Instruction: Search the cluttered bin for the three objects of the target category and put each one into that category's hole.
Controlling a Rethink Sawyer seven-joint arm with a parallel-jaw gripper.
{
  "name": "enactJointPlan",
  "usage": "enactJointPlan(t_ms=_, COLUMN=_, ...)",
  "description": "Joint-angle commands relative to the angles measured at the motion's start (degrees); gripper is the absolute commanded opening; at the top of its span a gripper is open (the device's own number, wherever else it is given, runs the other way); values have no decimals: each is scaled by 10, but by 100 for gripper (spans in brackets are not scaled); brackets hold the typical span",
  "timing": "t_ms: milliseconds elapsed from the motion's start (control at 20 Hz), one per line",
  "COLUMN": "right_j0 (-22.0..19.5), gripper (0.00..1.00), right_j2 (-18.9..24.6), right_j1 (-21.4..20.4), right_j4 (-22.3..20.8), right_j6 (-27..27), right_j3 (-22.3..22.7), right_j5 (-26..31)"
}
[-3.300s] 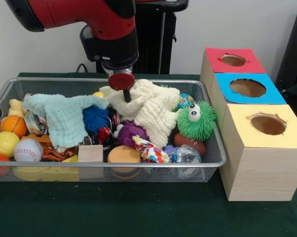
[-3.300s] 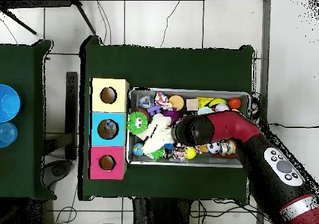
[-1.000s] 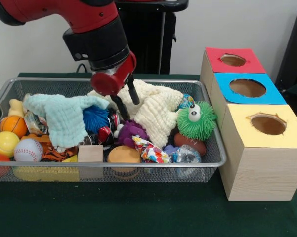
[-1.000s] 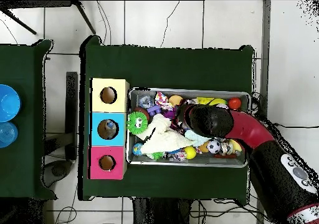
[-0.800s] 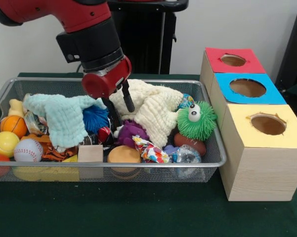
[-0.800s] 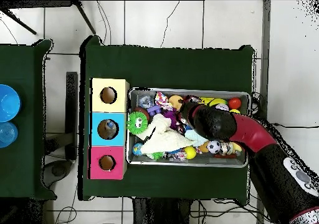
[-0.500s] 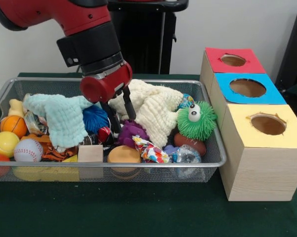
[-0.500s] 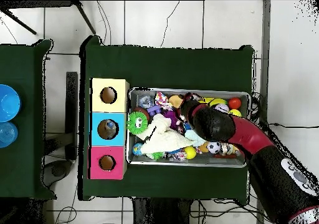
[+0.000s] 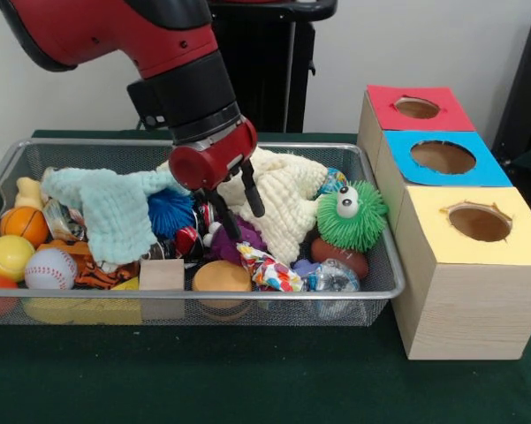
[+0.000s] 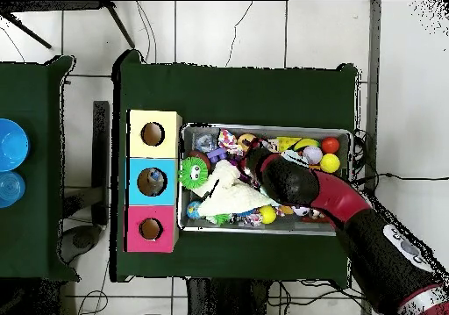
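The wire mesh bin (image 9: 194, 297) is packed with toys. My gripper (image 9: 244, 221) is open and empty, its fingers low over a purple toy (image 9: 234, 237) at the edge of a cream cloth (image 9: 283, 199). A clear crinkly packet (image 9: 333, 277) lies at the bin's front right corner. Another printed packet (image 9: 334, 181) peeks out behind the green fuzzy toy (image 9: 350, 215). A third printed packet (image 9: 60, 221) lies at the left, partly under the mint cloth (image 9: 115, 208). In the overhead view the arm (image 10: 298, 184) covers the gripper, and the bin (image 10: 263, 127) shows a packet (image 10: 204, 142).
Three boxes with holes stand right of the bin: red (image 9: 417, 108), blue (image 9: 442, 157), yellow (image 9: 479, 223). The bin also holds a confetti-patterned bundle (image 9: 269, 270), a blue spiky ball (image 9: 170, 212), a baseball (image 9: 49, 268), several balls and a wooden block (image 9: 162, 276).
In the front view the gripper first drifted left, then swung back right and now hangs over the purple toy. It stays open and empty. The toys have not moved.
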Motion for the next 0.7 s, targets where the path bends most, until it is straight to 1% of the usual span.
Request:
enactJointPlan(t_ms=50, right_j0=-8, gripper=100, right_j2=2, right_j1=36, right_j4=15, right_j6=170, right_j3=40, right_j5=-54)
enactJointPlan(t_ms=250, right_j0=-18, gripper=100, right_j2=12, right_j1=52, right_j4=13, right_j6=172, right_j3=51, right_j5=-80)
enactJointPlan(t_ms=500, right_j0=-36, gripper=100, right_j2=25, right_j1=84, right_j4=-4, right_j6=167, right_j3=58, right_j5=-131)
enactJointPlan(t_ms=700, right_j0=-54, gripper=100, right_j2=38, right_j1=107, right_j4=-14, right_j6=159, right_j3=68, right_j5=-157)
